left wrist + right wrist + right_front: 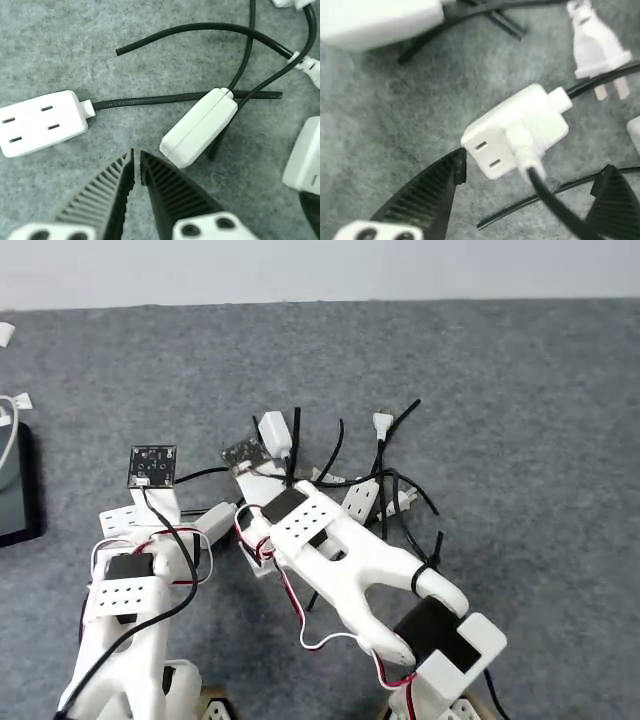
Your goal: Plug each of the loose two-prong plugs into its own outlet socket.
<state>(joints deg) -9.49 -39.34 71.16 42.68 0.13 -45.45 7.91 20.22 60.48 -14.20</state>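
Worktop (520,390): strewn with cords (200,26) | left pincer (136,152): narrowed, nothing held, beside an unfilled outlet block (40,122) | right pincer (535,165): spread wide over a second block (512,120) (one plug (524,145) seemingly seated) | loose plug (595,47): left lying near, unplugged.

White arms (360,570), black ribbed fingers (170,190), red and white wires (262,548).

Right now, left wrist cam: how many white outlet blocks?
3. A slots-up block near the left gripper; a second block lying over the black cords, slots hidden; a third block, partly cut off, beyond it. Others may sit out of frame.
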